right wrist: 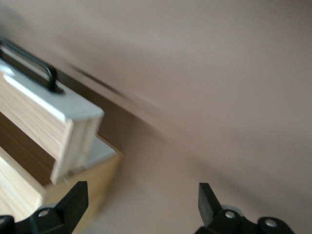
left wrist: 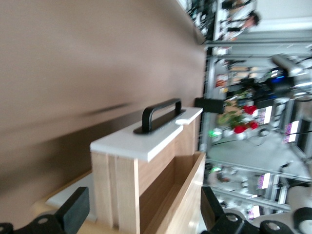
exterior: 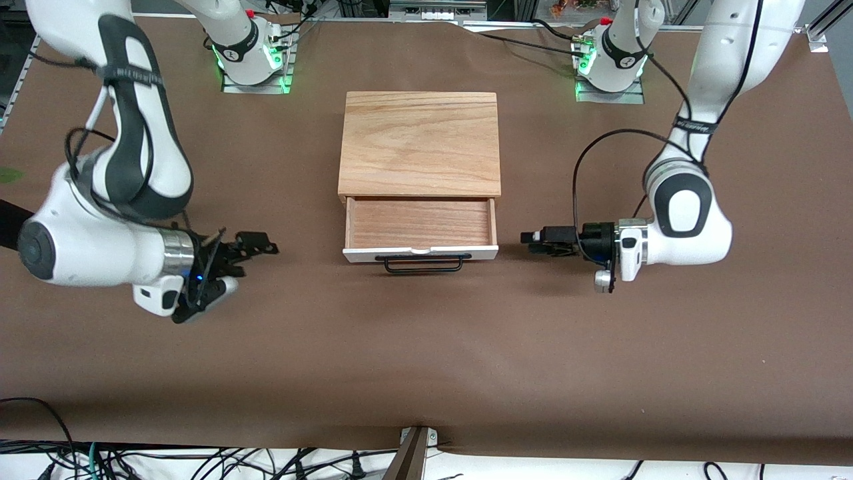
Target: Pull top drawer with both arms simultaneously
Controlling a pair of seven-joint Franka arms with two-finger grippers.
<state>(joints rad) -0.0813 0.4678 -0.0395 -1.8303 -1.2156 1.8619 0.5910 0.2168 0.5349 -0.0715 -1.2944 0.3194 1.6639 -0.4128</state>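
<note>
1. Brown table (exterior: pixel 426 347) is bare at the camera's edge;
2. right pincer (exterior: pixel 256 248) and left pincer (exterior: pixel 543 243) hang with fingers apart, holding nothing, beside each end of the drawer;
3. top drawer (exterior: pixel 421 227) sticks out, its black handle (exterior: pixel 423 263) in front;
4. oak cabinet (exterior: pixel 420 143) sits farthest.

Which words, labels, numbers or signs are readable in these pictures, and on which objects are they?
No text can be read with certainty.
Right arm: small pale lettering on its black strap, too small to read.
Left arm: a similar strap with lettering, too small to read.
Round marks on the two arm bases: too small to read.
Top drawer and cabinet: no text.
Left gripper and right gripper: no text visible.
</note>
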